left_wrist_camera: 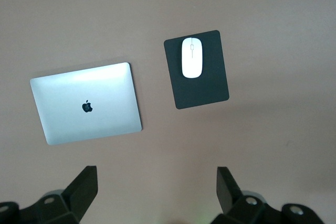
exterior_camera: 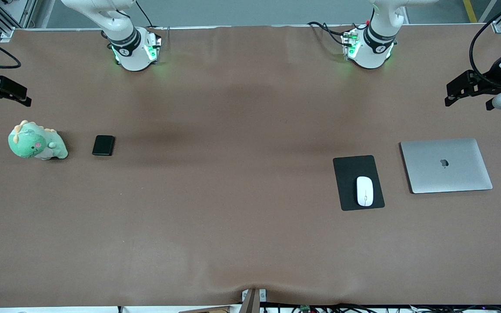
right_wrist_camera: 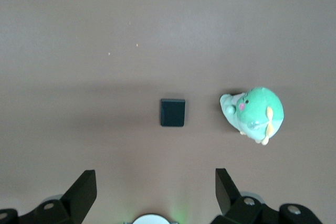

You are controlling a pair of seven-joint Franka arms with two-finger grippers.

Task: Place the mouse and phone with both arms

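Left end effector (exterior_camera: 450,98) hangs in the air at the left arm's end of the worktop (exterior_camera: 233,217), fingers spread wide and holding nothing; its two black fingers (left_wrist_camera: 84,187) frame bare worktop in the left wrist view, with the laptop and mouse pad visible above them. Right end effector (exterior_camera: 22,99) hangs at the right arm's end of the worktop, fingers (right_wrist_camera: 84,190) likewise spread wide and empty, over the stretch between its base and the phone. Both arms reach out sideways from their green-lit bases (exterior_camera: 137,52) along the top edge of the front view.

Item count:
- One mouse (exterior_camera: 364,191), white and oval, lying on the mouse pad, toward the pad's edge nearer the front camera.
- One mouse pad (exterior_camera: 350,167), flat and black, toward the left arm's end of the worktop.
- One laptop (exterior_camera: 446,165), silver, lid shut, just beside the mouse pad and closer to the left arm's end.
- One phone (exterior_camera: 103,145), a small black slab, lying flat toward the right arm's end.
- One plush toy (exterior_camera: 35,141), green dinosaur, near the phone and closer to the right arm's end; the two are apart.

Worktop covering is a plain brown sheet with slight wrinkles along the edge nearest the front camera. Cables run at the bases and along that near edge.
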